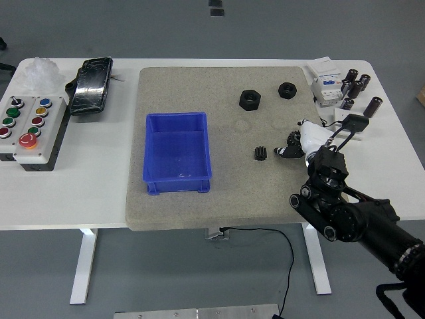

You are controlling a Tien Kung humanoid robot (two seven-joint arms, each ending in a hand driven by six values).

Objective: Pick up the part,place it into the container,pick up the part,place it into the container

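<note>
The right hand (294,145) reaches in over the grey mat (219,199) with its fingers closing around a black toothed gear, fingertips just beside a second small black gear (260,153) without clearly touching it. The second gear lies on the mat, right of the empty blue bin (177,178), with two larger black nuts (250,100) farther back

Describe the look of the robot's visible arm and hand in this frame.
Only the right arm shows: glossy black, built of chunky rounded segments with round joint housings and small silvery bolts near the wrist. The right hand has a white palm shell with dark fingers. Thin black linkage rods run beside it. No markings are readable.
</note>
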